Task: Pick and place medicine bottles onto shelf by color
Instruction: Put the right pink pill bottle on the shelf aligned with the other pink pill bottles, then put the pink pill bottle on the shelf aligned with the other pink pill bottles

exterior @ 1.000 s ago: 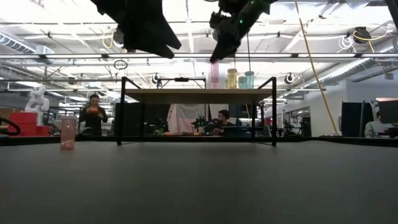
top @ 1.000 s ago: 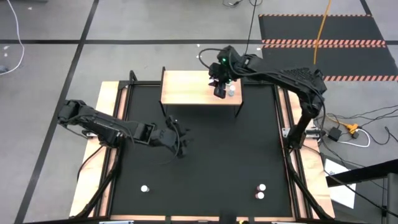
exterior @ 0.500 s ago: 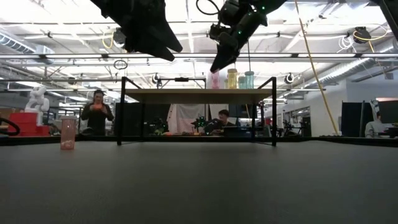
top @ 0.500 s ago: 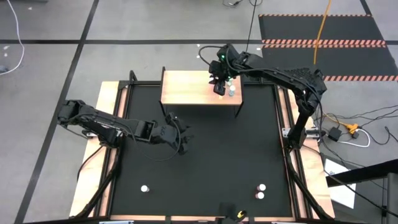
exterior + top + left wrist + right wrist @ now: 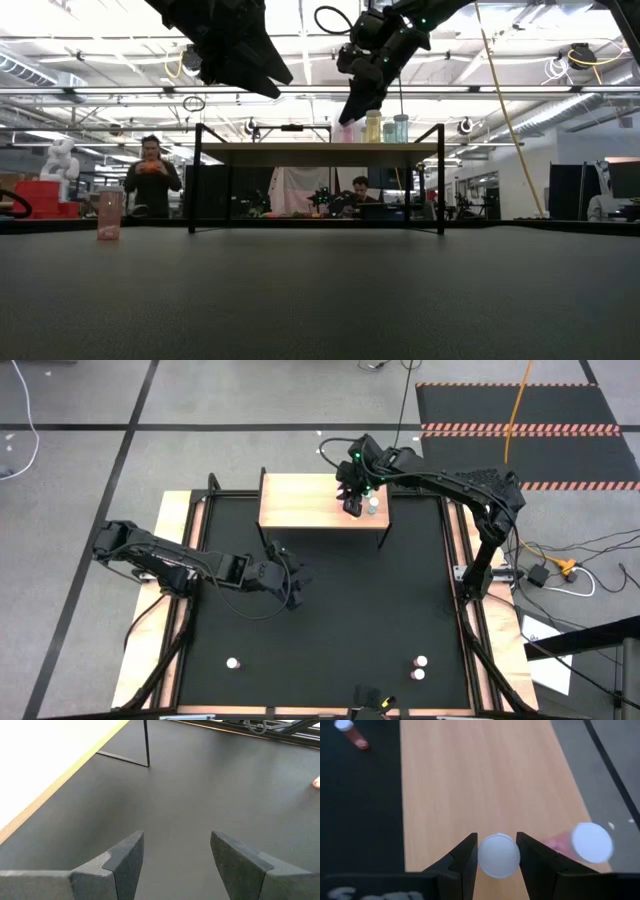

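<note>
High view: I see my right claw [image 5: 352, 500] over the right end of the light tan wooden shelf on thin black legs [image 5: 300, 502], with a white-capped bottle [image 5: 373, 506] standing just beside it. My left claw [image 5: 291, 588] waits above the black mat of the tabletop [image 5: 330, 610], well apart from the shelf. Three white-capped loose bottles lie near the mat's front edge: one at front left [image 5: 232, 663], a pair at front right [image 5: 419, 667].

Low view: a pink bottle [image 5: 343, 130], a yellow bottle [image 5: 373, 126] and a teal bottle [image 5: 400, 128] stand in a row on the shelf; the right claw hangs at the pink one. A pink bottle on the mat [image 5: 109, 214] stands at far left.

Left wrist view: my left claw's fingers [image 5: 125, 862] stand apart with nothing between them, only bare mat.

Right wrist view: the right claw is clamped on a round white cap [image 5: 498, 856] over the shelf board; a second pink bottle with white cap [image 5: 587, 843] sits just beside.

Handling: I judge these bottles light, rigid and smooth, easy to tip; best taken around the cap or upper body, from above.
</note>
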